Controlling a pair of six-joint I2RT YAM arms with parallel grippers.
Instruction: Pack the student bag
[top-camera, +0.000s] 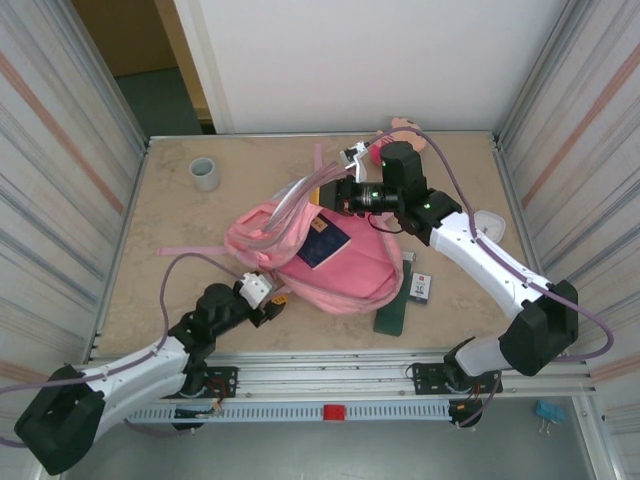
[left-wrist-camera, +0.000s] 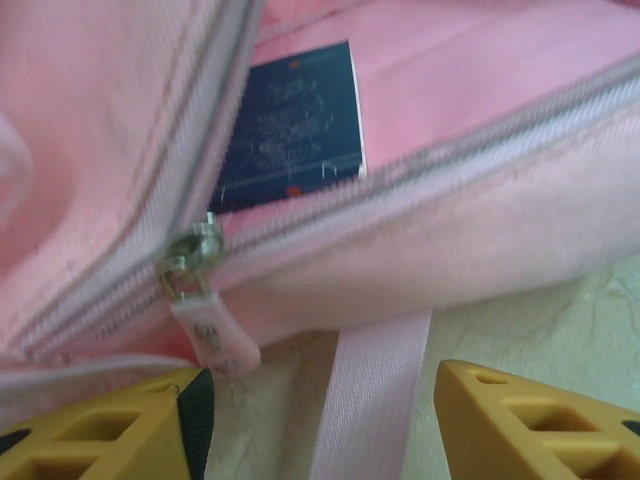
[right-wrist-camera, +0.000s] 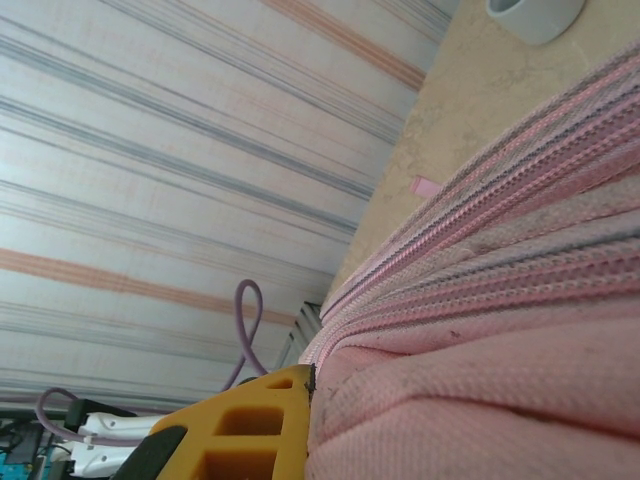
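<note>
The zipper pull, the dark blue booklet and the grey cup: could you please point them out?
zipper pull (left-wrist-camera: 213, 335), left wrist view, its pink tab.
dark blue booklet (left-wrist-camera: 290, 125), left wrist view, cover's middle.
grey cup (top-camera: 206, 181), top external view, its outer wall.

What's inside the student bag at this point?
Through the open zipper, one dark blue booklet lies flat on the pink lining of the student bag. Part of the interior is covered by the bag's fabric, so anything else there can't be seen.
</note>
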